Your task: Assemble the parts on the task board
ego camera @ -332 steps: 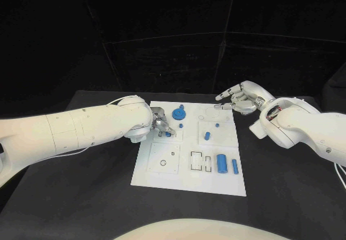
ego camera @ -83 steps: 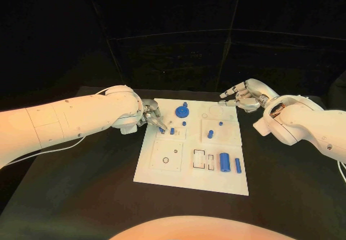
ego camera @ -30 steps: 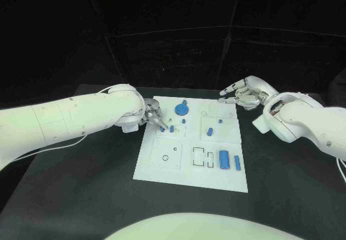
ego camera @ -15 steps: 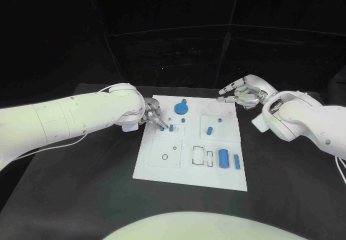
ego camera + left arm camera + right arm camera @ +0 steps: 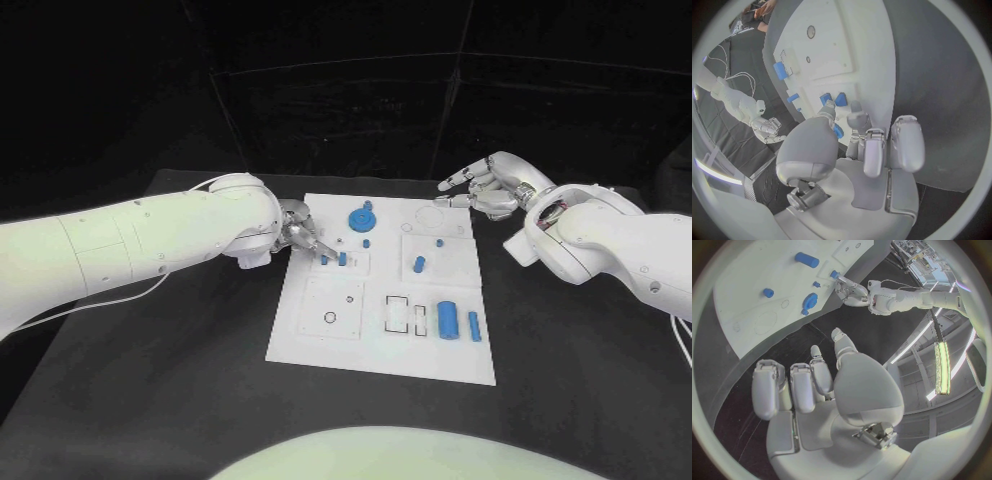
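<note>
Several blue parts sit on the white task board (image 5: 387,300), which lies in the middle of the black worktop (image 5: 173,380); toward the board's 12 o'clock end a round gear-like part (image 5: 362,216) stands, with a tiny peg (image 5: 366,242) just below it; near the board's centre, toward 1 o'clock, a short slanted peg (image 5: 420,265) rests in a square plate; at the 4 o'clock corner a thick cylinder (image 5: 449,318) lies beside a thinner rod (image 5: 473,325), the two close but apart; next to them, toward the centre, are rectangular slots (image 5: 405,314); at 8 o'clock a square plate with a small round hole (image 5: 330,318) shows.

At the board's 10 o'clock edge two small pegs (image 5: 335,260) sit close together; the left robot hand (image 5: 303,236) is over them, its fingertips (image 5: 827,111) down at one peg; in the left wrist view a blue piece (image 5: 837,131) shows between thumb and finger, but this hand does not pinch it, the other fingers loosely curled.

Beyond the board's 1 o'clock corner the right robot hand (image 5: 488,187) hovers off the board with fingers partly curled, holding nothing; the right wrist view shows its palm (image 5: 851,390) bare.
</note>
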Robot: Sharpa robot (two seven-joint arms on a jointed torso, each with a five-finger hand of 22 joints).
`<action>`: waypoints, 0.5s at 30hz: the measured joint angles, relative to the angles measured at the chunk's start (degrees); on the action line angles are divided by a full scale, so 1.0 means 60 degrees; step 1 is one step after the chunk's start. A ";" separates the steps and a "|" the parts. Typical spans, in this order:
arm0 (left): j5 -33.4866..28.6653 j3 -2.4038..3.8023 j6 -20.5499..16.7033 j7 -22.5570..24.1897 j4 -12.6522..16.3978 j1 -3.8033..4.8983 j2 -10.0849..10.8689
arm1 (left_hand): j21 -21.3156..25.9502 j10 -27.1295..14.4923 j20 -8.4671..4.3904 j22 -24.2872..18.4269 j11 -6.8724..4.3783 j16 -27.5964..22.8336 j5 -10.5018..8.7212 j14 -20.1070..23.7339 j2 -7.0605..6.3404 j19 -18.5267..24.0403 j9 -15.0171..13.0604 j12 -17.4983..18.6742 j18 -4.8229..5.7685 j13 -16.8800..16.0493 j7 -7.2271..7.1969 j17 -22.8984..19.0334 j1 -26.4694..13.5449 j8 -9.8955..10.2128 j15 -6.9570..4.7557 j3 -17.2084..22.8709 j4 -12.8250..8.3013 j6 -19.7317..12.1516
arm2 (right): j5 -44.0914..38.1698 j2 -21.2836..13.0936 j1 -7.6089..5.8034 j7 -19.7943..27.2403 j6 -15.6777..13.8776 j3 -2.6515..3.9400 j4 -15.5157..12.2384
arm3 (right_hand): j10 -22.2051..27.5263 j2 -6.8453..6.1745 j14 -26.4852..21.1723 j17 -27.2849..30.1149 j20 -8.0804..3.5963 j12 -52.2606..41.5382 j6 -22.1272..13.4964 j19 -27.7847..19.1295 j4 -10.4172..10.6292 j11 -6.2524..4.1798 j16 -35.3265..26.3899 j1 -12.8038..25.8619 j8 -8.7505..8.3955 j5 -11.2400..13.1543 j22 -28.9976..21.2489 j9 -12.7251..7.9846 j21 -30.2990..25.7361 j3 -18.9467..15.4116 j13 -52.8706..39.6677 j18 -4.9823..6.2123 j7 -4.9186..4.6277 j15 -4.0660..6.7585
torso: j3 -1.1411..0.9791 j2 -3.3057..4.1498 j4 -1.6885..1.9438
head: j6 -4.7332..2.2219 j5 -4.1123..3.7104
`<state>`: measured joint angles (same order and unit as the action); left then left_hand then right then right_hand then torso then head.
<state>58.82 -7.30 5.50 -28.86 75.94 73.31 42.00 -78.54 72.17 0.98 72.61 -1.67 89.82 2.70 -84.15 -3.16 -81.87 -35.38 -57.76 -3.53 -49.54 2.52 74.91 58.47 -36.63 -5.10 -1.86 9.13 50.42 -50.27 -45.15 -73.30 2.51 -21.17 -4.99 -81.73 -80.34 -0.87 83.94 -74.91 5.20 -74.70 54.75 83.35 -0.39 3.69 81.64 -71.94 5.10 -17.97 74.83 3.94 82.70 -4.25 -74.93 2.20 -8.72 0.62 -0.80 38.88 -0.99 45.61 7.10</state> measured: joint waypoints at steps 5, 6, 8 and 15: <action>-0.0334 0.0000 -0.0705 0.0250 0.0041 0.0003 0.0166 | 0.0433 -0.1135 0.0224 -0.0561 0.0389 -0.0057 0.0000 0.0037 0.0089 0.0294 0.0375 0.1506 -0.0001 0.1557 0.0452 0.0000 0.0299 0.0614 0.0254 -0.0403 0.0301 -0.1040 | 0.0000 0.0007 0.0000 0.0000 -0.0001 0.0000 0.0015 | 0.0000 0.0000 0.0000 0.0000 0.0000 0.0036 0.0000 0.0000 0.0000 0.0000 0.0000 0.0000 0.0000 0.0000 -0.0027 0.0000 -0.0040 0.0000 0.0000 0.0000 0.0000 0.0000 | -0.0003 -0.0002 -0.0001 | -0.0034 -0.0014; -0.0412 0.0001 -0.0831 0.0322 0.0064 0.0007 0.0190 | 0.0476 -0.1167 0.0252 -0.0609 0.0420 -0.0076 0.0000 0.0029 0.0114 0.0323 0.0416 0.1549 0.0000 0.1610 0.0491 0.0000 0.0389 0.0661 0.0310 -0.0448 0.0345 -0.1079 | 0.0000 0.0008 0.0000 0.0000 -0.0002 0.0000 0.0017 | 0.0000 0.0000 0.0000 0.0000 0.0000 0.0036 0.0000 0.0000 0.0000 0.0000 0.0000 0.0000 0.0000 0.0000 -0.0027 0.0000 -0.0040 0.0000 0.0000 0.0000 0.0000 0.0000 | -0.0003 -0.0003 -0.0002 | -0.0038 -0.0019; -0.0567 0.0005 -0.1061 0.0472 0.0111 0.0015 0.0230 | 0.0516 -0.1180 0.0295 -0.0692 0.0432 -0.0114 0.0000 0.0016 0.0200 0.0366 0.0494 0.1566 -0.0147 0.1695 0.0533 0.0000 0.0568 0.0667 0.0326 -0.0518 0.0361 -0.1120 | 0.0000 0.0010 0.0000 0.0000 -0.0002 0.0000 0.0019 | 0.0000 0.0000 0.0000 0.0000 0.0000 0.0036 0.0000 0.0000 0.0000 0.0000 0.0000 0.0000 0.0000 0.0000 -0.0027 0.0000 -0.0040 0.0000 0.0000 0.0001 0.0000 0.0000 | -0.0003 -0.0004 -0.0003 | -0.0055 -0.0021; -0.1238 0.0009 -0.1763 0.1526 0.0219 0.0040 0.0330 | 0.1825 -0.1857 0.0484 -0.2304 0.0624 -0.1004 -0.0001 0.0017 0.0639 0.1232 0.0759 0.2171 -0.0506 0.2171 0.0598 0.0000 0.1944 0.0667 0.0430 -0.0307 -0.0060 -0.1128 | 0.0000 0.0010 0.0000 0.0001 -0.0003 0.0000 0.0029 | 0.0000 0.0000 0.0000 0.0001 0.0000 0.0036 0.0000 0.0000 0.0000 0.0000 0.0001 0.0000 0.0000 0.0000 -0.0026 0.0000 -0.0040 0.0000 0.0000 0.0000 0.0000 0.0000 | -0.0006 -0.0005 -0.0007 | -0.0093 -0.0068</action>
<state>51.39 -7.24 -5.07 -19.70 77.26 73.54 43.98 -67.59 61.03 3.88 58.79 2.07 83.80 2.70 -84.05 0.68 -74.48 -30.82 -44.73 -6.56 -36.51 6.11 74.91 70.14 -32.63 -2.52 -3.70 8.77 43.65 -50.27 -45.09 -73.29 2.51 -21.18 -5.00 -81.55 -80.34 -0.87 83.94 -74.90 5.20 -74.48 54.75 83.35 -0.39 3.69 81.64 -71.94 5.10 -17.97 74.68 3.94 82.46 -4.25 -74.93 2.20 -8.72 0.62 -0.83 38.85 -1.04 45.05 6.69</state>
